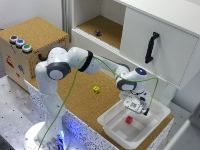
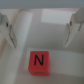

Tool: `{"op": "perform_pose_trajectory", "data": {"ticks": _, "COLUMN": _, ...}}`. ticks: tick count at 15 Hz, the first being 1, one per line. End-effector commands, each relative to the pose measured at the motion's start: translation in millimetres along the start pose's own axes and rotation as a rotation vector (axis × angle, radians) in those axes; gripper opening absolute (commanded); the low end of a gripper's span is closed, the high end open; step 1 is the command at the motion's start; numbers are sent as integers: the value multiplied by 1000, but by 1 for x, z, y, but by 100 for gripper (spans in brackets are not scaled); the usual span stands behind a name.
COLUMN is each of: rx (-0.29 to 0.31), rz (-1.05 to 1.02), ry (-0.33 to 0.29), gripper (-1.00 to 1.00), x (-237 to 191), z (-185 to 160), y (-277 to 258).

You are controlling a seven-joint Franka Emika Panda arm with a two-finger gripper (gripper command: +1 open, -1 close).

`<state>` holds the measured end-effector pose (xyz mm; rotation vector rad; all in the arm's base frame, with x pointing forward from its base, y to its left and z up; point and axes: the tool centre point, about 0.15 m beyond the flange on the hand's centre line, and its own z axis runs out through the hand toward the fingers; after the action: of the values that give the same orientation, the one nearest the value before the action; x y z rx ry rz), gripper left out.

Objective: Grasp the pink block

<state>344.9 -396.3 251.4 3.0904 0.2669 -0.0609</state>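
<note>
Hovering over the white tray, my pincer points down with its jaws spread wide and nothing between them. Through the wrist view I see both fingers apart at either side of the picture, and the pink block sits on the tray floor between their lines, nearer the camera's lower edge, untouched by either finger. Its upper face carries a dark letter N, so it is not quite plain. From the exterior view the block lies on the tray floor roughly at its middle, just below the fingertips, with a clear gap between them. The tray rests at the corner of the cork counter on the exterior view's right, near its front edge. Further out, a tiny yellow cube lies on the cork toward the counter's middle, well apart from the tray. A small dark purple block sits on the cork shelf inside the white cabinet along the counter's back edge; beside it a cabinet door bears a black handle. At the counter's end on the exterior view's left stands a cork-topped box with three round buttons on top.
</note>
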Motion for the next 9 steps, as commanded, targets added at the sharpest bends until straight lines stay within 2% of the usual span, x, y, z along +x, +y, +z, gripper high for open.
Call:
{"op": "perform_pose_trajectory", "data": {"ticks": 1, "rx": -71, "rz": -108, "ry": 67, "gripper": 100, "x": -16, "z": 35, "y": 6}}
{"op": "perform_pose_trajectory", "data": {"ticks": 7, "rx": -75, "rz": -93, "ry": 79, "gripper": 100, "x": -21, "z": 42, "y": 3}}
{"op": "perform_pose_trajectory", "data": {"ticks": 9, "rx": -97, "rz": -88, "ry": 88, "gripper": 100, "x": -25, "z": 44, "y": 1}}
